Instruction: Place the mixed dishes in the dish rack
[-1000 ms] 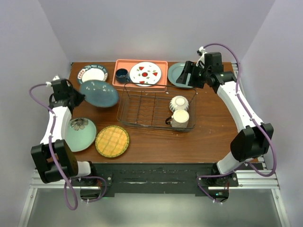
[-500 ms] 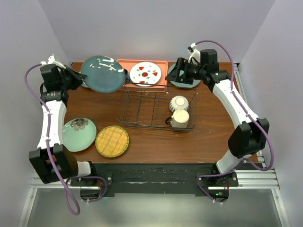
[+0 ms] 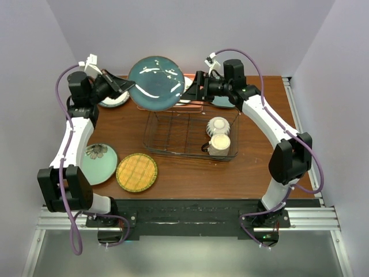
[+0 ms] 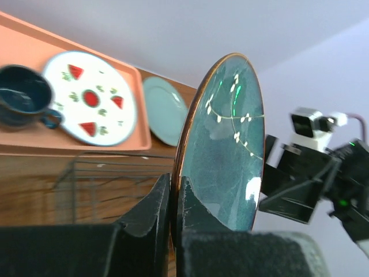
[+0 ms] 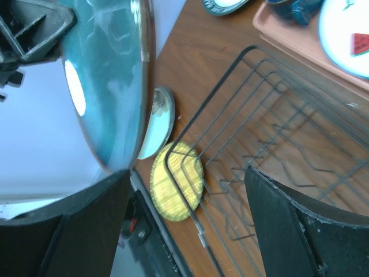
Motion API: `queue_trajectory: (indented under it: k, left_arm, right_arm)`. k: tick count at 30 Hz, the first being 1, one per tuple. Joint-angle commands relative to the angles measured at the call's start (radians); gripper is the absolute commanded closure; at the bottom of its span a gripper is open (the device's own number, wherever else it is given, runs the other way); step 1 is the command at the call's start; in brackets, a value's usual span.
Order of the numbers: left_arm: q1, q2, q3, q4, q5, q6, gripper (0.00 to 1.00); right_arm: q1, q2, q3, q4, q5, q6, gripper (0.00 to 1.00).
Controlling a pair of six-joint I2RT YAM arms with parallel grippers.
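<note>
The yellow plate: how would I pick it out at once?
Start at the dark wire dish rack in the middle of the brown table. Off its near left corner lies the yellow plate, flat beside a pale green plate. Only it has a woven, basket-like pattern.

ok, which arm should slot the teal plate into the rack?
Right, likely: the left gripper is handing over the teal plate, on edge near the rack. The right gripper is open beside it.
</note>
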Motion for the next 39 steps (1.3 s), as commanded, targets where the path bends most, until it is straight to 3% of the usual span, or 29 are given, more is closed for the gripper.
queue_trajectory:
  k: [1, 7, 13, 17, 18, 20, 25, 28, 29, 31, 33, 37, 39]
  left_arm:
    - [-0.039, -0.01, -0.009, 0.289, 0.12, -0.197, 1.0]
    - [-0.08, -0.003, -0.044, 0.351, 0.113, -0.242, 1.0]
    - [-0.108, -0.005, -0.09, 0.431, 0.114, -0.29, 1.0]
    - [-0.107, -0.017, -0.106, 0.429, 0.107, -0.288, 1.0]
    - [-0.107, -0.017, -0.106, 0.429, 0.108, -0.281, 1.0]
    - [-0.107, -0.017, -0.097, 0.403, 0.114, -0.267, 1.0]
    - [-0.108, -0.02, -0.071, 0.288, 0.13, -0.179, 0.99]
    - [-0.107, -0.026, -0.037, 0.161, 0.122, -0.089, 0.64]
    - [-0.107, -0.028, -0.025, 0.118, 0.108, -0.06, 0.42]
    - [-0.107, -0.023, 0.032, -0.018, 0.096, 0.034, 0.25]
    - [-0.107, -0.013, 0.092, -0.133, 0.084, 0.135, 0.0]
    - [-0.102, 0.024, 0.331, -0.469, 0.004, 0.328, 0.0]
    - [-0.096, 0.03, 0.388, -0.543, -0.065, 0.396, 0.0]
  right_arm:
    - [0.006, 0.0, 0.069, 0.075, -0.033, 0.022, 0.17]
    - [0.007, -0.011, 0.039, 0.183, -0.043, 0.09, 0.2]
    - [0.006, -0.005, 0.023, 0.202, 0.005, 0.134, 0.33]
    - [0.007, 0.013, 0.045, 0.171, -0.004, 0.133, 0.62]
    - [0.007, 0.016, 0.053, 0.148, 0.0, 0.128, 0.8]
    - [0.009, 0.013, 0.053, 0.13, 0.011, 0.117, 0.97]
    - [0.006, -0.016, 0.051, 0.081, 0.091, 0.084, 1.0]
    - [0.006, -0.028, 0.072, 0.07, 0.121, 0.051, 1.0]
    - [0.006, -0.03, 0.1, 0.047, 0.132, 0.021, 1.0]
    - [0.006, -0.034, 0.132, 0.023, 0.166, -0.024, 1.0]
    - [0.006, -0.051, 0.158, 0.013, 0.171, -0.12, 1.0]
    - [0.006, -0.105, 0.174, 0.003, 0.256, -0.31, 1.0]
    - [0.006, -0.141, 0.172, 0.019, 0.304, -0.399, 1.0]
